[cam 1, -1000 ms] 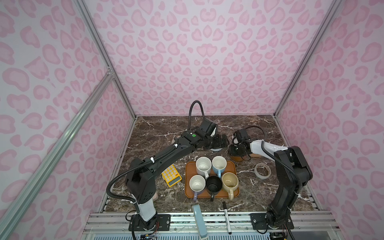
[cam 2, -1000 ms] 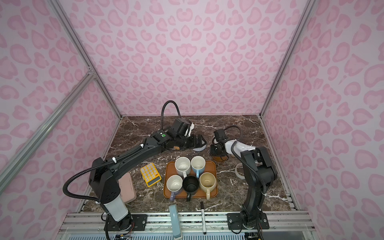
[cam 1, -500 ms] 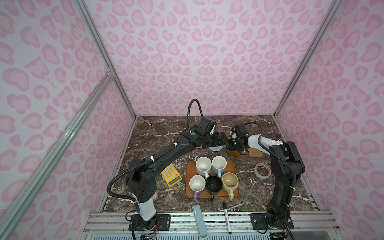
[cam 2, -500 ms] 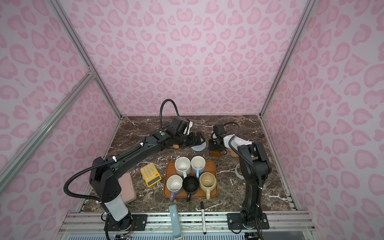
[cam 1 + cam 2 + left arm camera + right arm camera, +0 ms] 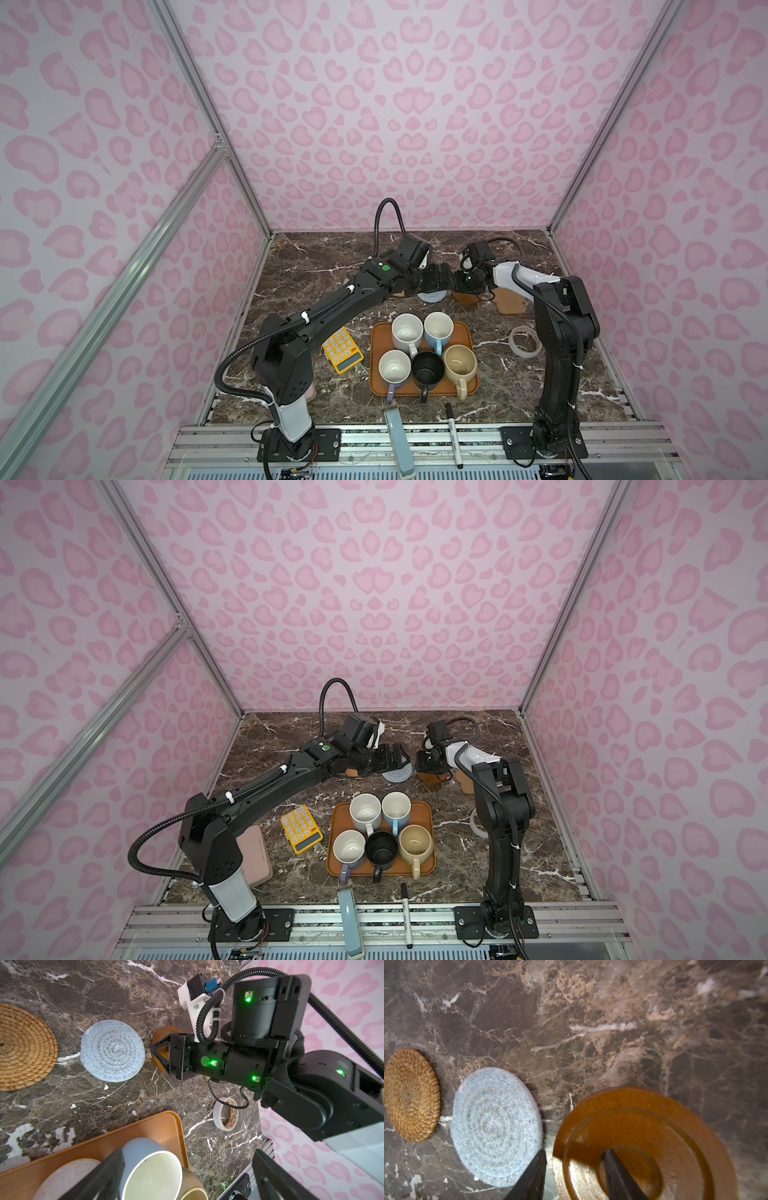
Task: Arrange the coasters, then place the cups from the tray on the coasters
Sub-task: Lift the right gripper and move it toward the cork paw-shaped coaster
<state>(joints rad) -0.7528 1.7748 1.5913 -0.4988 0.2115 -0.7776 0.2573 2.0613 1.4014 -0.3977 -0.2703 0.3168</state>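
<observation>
Right end effector [image 5: 575,1152] apparently pinches rim of brown disc [image 5: 654,1122], contact blurred; left end effector [image 5: 189,1154] spread wide.

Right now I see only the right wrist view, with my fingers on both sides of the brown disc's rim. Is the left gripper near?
Observer: Yes, in both top views the left gripper hangs open and empty, close beside the right gripper.
Operator: Does any coaster lie beyond the disc?
Observer: Yes, the paw-shaped coaster, on the side away from the grey-blue coaster, not touching the brown disc.
Operator: And the cups?
Observer: All five cups stand on the tray.
</observation>
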